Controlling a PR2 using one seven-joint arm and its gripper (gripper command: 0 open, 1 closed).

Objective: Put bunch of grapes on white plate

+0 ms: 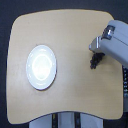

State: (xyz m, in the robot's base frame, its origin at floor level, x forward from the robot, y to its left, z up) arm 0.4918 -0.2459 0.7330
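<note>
At the bench's (pixel 70 100) right edge, the gripper (pixel 96 56) meets the bunch of grapes (pixel 94 61); grip unclear. Next: carry to white plate (pixel 41 67).

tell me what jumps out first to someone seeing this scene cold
The glossy white plate stands out most, lying empty on the exterior view's left of the pale wooden table. Next comes the grey robot arm entering from the right, its tool down at the dark bunch of grapes; whether it grips them is unclear.
</note>
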